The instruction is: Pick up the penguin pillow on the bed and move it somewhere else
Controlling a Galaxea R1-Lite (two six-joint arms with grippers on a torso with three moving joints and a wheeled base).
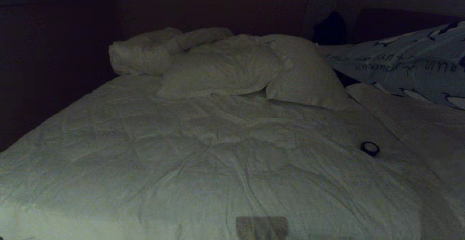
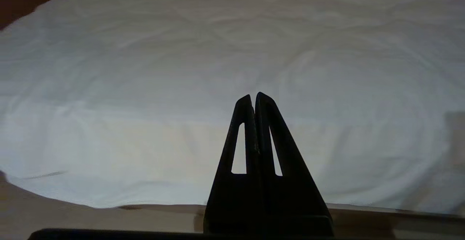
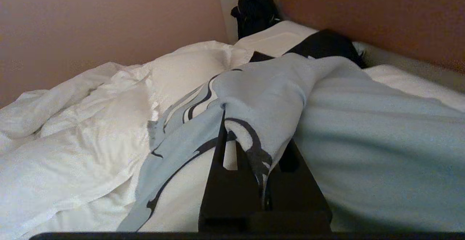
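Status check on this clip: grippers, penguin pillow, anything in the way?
Right gripper shut on penguin pillow, fabric pinched at bed's right side. Left gripper shut, empty, over the duvet. Small dark ring lies on the duvet nearby.

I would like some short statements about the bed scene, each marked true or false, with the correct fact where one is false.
1. The right tool is shut on the edge of the penguin pillow. True.
2. The left tool holds a white pillow. False: it is shut on nothing and points over the white duvet.
3. In the head view, the penguin pillow is at the right side of the bed. True.
4. A small dark ring lies on the penguin pillow. False: it lies on the white duvet, apart from that pillow.
5. The white pillows lie at the foot of the bed. False: they are piled at the far end.
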